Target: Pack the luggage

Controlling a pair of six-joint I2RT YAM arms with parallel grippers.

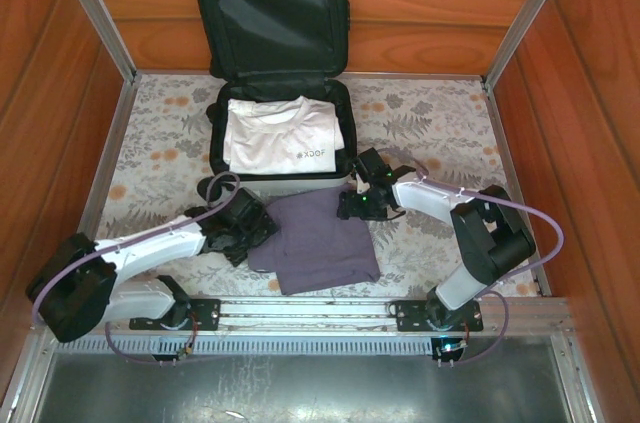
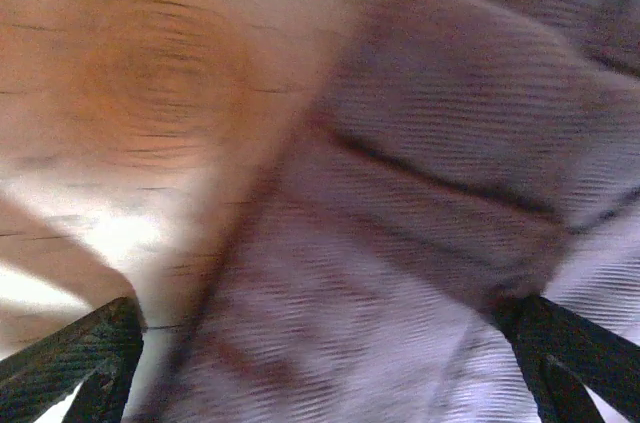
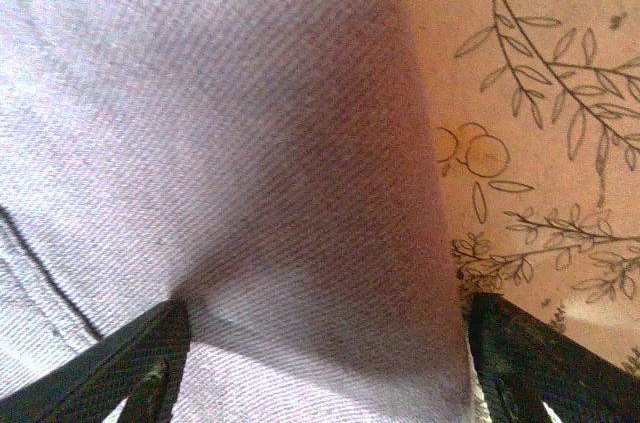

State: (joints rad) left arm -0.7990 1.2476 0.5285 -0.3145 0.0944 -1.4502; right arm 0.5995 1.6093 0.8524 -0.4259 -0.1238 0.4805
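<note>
nearest the arm bases, a folded purple garment (image 1: pixel 318 243) lies flat on the flowered worktop (image 1: pixel 160 143), with one claw at each side of it. the left claw (image 1: pixel 243 226) sits at the garment's left edge, its fingers (image 2: pixel 70 363) spread wide and released, with the cloth lying between them in the blurred wrist view. the right claw (image 1: pixel 358 205) is at the garment's far right corner. its fingers (image 3: pixel 130 363) also stand apart, straddling the cloth's edge, and nothing looks pinched.

just beyond the garment, straight away from both claws, the luggage (image 1: pixel 290 184) lies open on the worktop. its long axis runs left to right, and its lid is propped up against the wooden back wall. a folded white shirt (image 1: pixel 283 133) already lies in the lower half. the garment's far edge lies close to the case's near wall, so the carry is probably short: forward and over that wall. the right claw is the nearer of the two to the case.
</note>
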